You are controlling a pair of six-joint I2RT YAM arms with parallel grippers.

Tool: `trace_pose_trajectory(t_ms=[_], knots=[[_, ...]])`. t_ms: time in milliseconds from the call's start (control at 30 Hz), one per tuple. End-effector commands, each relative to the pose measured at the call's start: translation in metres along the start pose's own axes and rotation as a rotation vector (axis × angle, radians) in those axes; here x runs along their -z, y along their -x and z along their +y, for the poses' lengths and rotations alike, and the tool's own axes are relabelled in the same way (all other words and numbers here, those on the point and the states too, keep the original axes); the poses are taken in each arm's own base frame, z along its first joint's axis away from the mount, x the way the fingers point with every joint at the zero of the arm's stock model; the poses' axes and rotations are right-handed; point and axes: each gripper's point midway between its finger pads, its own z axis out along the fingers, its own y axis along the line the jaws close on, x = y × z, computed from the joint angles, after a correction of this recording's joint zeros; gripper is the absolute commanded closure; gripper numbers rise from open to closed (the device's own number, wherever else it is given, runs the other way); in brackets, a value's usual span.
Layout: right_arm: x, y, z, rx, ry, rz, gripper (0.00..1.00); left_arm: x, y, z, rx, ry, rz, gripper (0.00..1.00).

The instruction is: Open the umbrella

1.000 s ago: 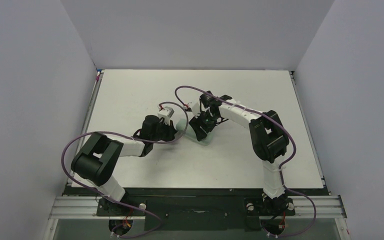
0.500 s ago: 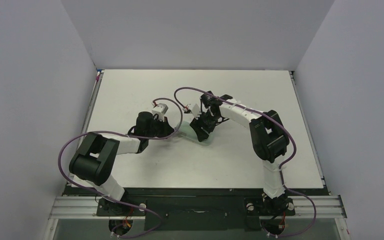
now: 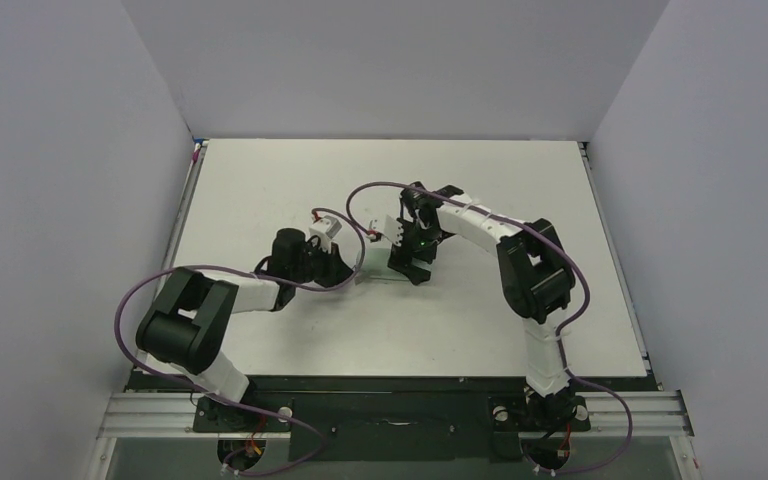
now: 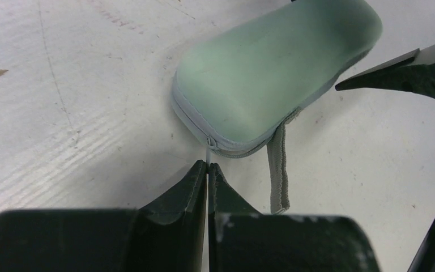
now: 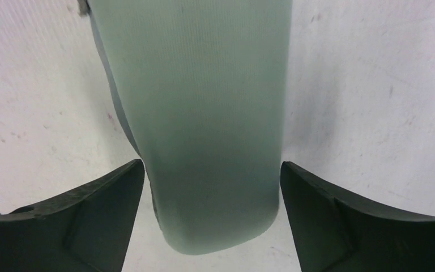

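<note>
Left fingers point(image 4: 181, 195) pinch the zipper pull point(image 4: 207, 152) of a pale green sleeve point(image 4: 272, 62); its grey strap point(image 4: 277, 175) lies alongside.

No readable text, no labels, brands or numbers, nothing legible in any view, wrist or overhead.

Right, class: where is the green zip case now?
In the top view the case lies midway across the table: the right gripper straddles one end, jaws open; the shut left gripper sits at its zip end.
</note>
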Motion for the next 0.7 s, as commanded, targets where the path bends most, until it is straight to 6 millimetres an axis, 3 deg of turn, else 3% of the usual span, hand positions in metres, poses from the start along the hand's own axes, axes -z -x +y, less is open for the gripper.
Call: trace_pose_trajectory(t_ms=[0, 100, 167, 300, 433, 533, 667], knots=[[0.036, -0.011, -0.015, 0.102, -0.103, 0.004, 0.13, 0.007, 0.015, -0.023, -0.062, -0.07, -0.064, 1.0], [0.068, -0.001, -0.02, -0.011, -0.138, -0.114, 0.12, 0.007, 0.006, -0.032, -0.071, -0.082, -0.056, 1.0], [0.086, -0.001, -0.024, -0.198, -0.151, -0.181, 0.11, 0.007, 0.001, -0.039, -0.078, -0.089, -0.052, 1.0], [0.107, -0.025, -0.028, -0.59, -0.131, -0.249, 0.1, 0.004, -0.003, -0.05, -0.103, -0.088, -0.057, 1.0], [0.091, -0.063, -0.003, -0.96, -0.018, -0.182, 0.1, -0.001, -0.006, -0.054, -0.138, -0.063, -0.062, 1.0], [0.072, -0.072, 0.024, -1.122, 0.096, -0.179, 0.1, -0.006, -0.009, -0.06, -0.16, -0.068, -0.054, 1.0], [0.062, -0.048, 0.033, -1.225, 0.177, -0.262, 0.1, -0.012, -0.015, -0.069, -0.186, -0.069, -0.041, 1.0]])
